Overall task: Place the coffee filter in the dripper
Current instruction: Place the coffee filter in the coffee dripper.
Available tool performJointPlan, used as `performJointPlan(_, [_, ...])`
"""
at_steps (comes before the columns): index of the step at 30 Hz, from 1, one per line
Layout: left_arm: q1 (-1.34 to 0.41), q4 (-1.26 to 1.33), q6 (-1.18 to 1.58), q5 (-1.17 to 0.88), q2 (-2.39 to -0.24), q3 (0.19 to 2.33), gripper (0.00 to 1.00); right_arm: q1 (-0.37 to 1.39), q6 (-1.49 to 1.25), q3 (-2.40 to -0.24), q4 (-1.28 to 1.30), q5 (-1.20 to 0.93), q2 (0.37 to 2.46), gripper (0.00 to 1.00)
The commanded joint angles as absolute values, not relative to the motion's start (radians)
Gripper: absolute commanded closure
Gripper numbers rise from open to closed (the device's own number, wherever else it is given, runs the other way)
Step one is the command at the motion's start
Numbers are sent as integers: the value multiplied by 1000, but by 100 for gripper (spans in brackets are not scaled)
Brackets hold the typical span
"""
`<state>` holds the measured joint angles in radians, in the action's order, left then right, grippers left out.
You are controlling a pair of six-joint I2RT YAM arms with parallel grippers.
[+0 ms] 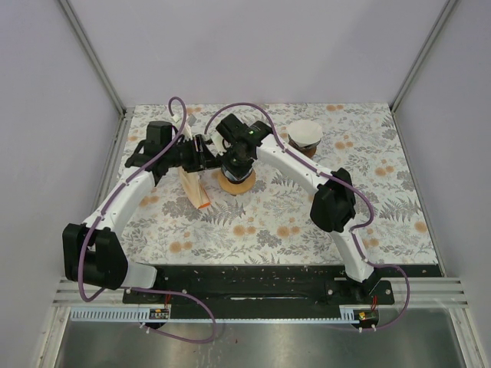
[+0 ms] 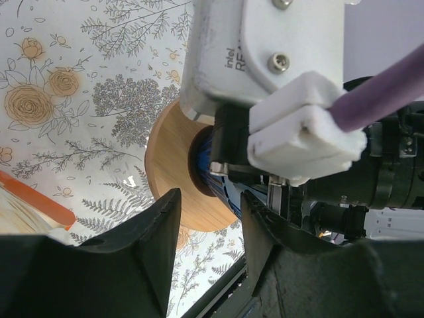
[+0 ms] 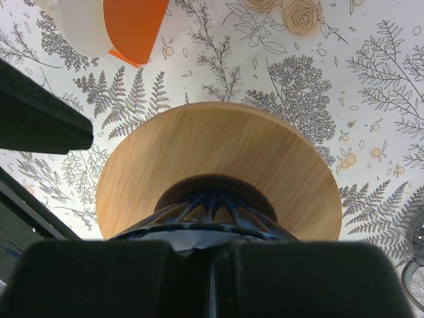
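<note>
Right jaws are pressed fully together, nose-down on the mouth of the blue dripper [image 3: 218,152]. A pale sliver shows at their tips and may be the coffee filter [image 3: 189,240], but I cannot tell for sure, nor whether it is gripped. The dripper stands on its round wooden base in the middle of the flowered surface [image 1: 268,222]. Left jaws stand about half apart, holding nothing, just beside the dripper on its left, with the wooden base showing through their gap. Close by lies a cream packet with an orange edge [image 1: 196,192]. A white cup-shaped thing [image 1: 304,134] sits well apart, further back.
</note>
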<state>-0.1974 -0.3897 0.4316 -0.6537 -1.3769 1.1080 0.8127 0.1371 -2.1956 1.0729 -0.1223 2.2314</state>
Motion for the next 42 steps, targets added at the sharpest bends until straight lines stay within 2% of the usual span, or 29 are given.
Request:
performJointPlan(1, [-245,-341,446,-712,-1376,1117,55,830,117,-2190,1112,-137,2333,100])
performJointPlan(5, [-253,-359,433,-701,-1385,1121,64,830,124,-2221,1123,-144,2324,100])
performJointPlan(8, [-253,-367,420,-689,-1388,1123,81,830,130,-2230,1117,-156,2304,100])
performJointPlan(9, [-252,-367,422,-690,-1391,1123,84,830,130,-2236,1115,-158,2299,100])
performJointPlan(17, [-252,-380,407,-677,-1384,1127,96,828,136,-2244,1117,-176,2267,100])
performJointPlan(19, [-252,-387,400,-669,-1379,1129,100,828,140,-2244,1108,-173,2246,96])
performJointPlan(32, [-252,-396,387,-649,-1367,1132,100,816,167,-2260,1101,-103,2157,80])
performJointPlan(37, [-250,-399,385,-646,-1370,1134,100,811,175,-2260,1100,-97,2134,66])
performJointPlan(42, [-252,-402,382,-643,-1368,1138,100,810,186,-2255,1104,-86,2122,63])
